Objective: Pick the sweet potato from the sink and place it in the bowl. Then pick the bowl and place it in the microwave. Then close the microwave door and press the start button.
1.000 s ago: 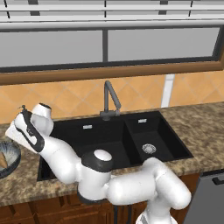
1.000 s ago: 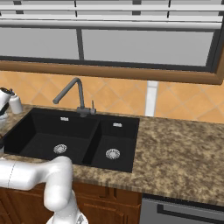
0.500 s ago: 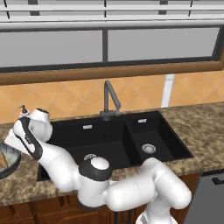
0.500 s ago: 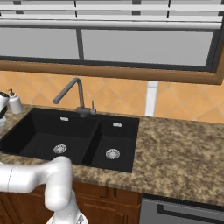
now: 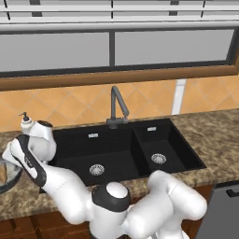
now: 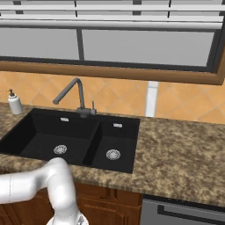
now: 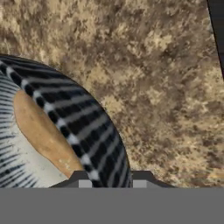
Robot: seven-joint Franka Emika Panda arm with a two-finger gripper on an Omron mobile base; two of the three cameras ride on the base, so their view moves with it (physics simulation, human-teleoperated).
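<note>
Granite-patterned countertop point(image 7: 166, 87), mottled brown and tan, is spreading around the bowl point(image 7: 83, 127) in the hand view. The bowl is showing a thick curved rim banded in dark blue-grey and pale streaks, with a whitish, finely lined inside. Lying inside the bowl, against its inner wall, is the sweet potato point(image 7: 41, 131), a smooth tan-orange body with a rounded outline. The gripper point(image 7: 109, 183) is sitting right at the bowl's rim, one dark finger tip on each side of the wall, so the jaws are looking clamped on that rim, though only the tips' upper edges are showing.

In the left base view the bowl point(image 5: 5, 175) is resting on the counter at the far left edge, well apart from the sink point(image 5: 126, 149), with a sliver of orange sweet potato point(image 5: 3, 173) visible inside it. The white arm's hand is reaching down beside the bowl. The sink is a black, matte, rectangular double basin, the wide basin lying nearer the bowl and the narrow one farther away, each with a round silver drain. An angular dark grey faucet point(image 5: 116, 105) is standing behind the sink, away from the bowl. A small white soap dispenser point(image 6: 14, 103) is standing on the counter near the sink's rear corner on the bowl's side.
</note>
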